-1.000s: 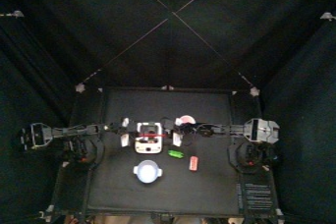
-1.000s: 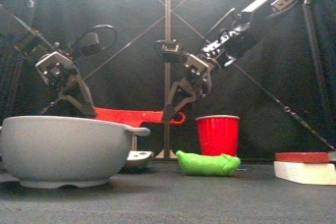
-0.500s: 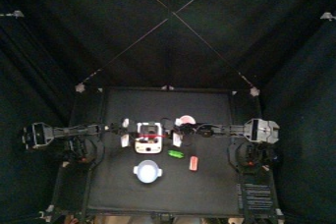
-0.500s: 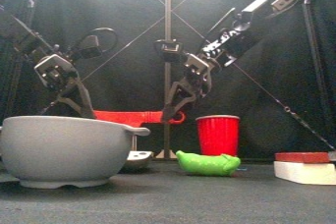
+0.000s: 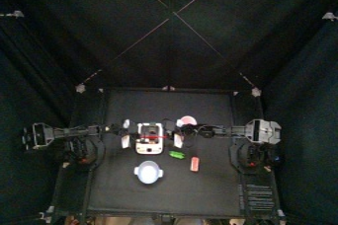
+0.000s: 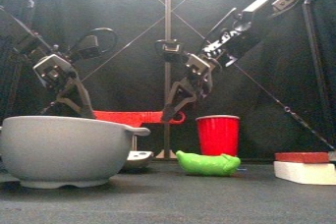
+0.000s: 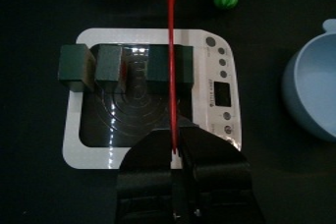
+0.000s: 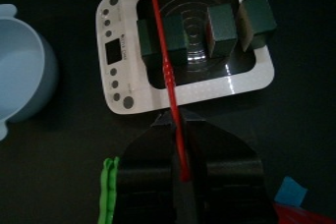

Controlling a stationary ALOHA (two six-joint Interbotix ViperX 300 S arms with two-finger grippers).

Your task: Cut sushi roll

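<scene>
The sushi roll [image 7: 116, 67] is a dark green bar in several chunks, lying on the dark plate of a white toy cooktop [image 7: 213, 110]. A thin red blade [image 7: 175, 61] stretches across the cooktop and crosses the roll near one end. My left gripper [image 7: 180, 155] is shut on one end of the blade and my right gripper [image 8: 178, 136] is shut on the other end. The right wrist view shows the same sushi roll [image 8: 223, 29] under the red blade [image 8: 160, 51]. From the front, the red blade [image 6: 129, 117] hangs between the left gripper [image 6: 66, 105] and the right gripper [image 6: 179, 103], behind the bowl.
A grey-blue bowl [image 6: 69, 149] stands at the table's front left. A red cup [image 6: 218, 135], a green lump [image 6: 207, 163] and a red-and-white block [image 6: 308, 168] sit to the right. The cooktop [image 5: 149, 137] is at the table's middle.
</scene>
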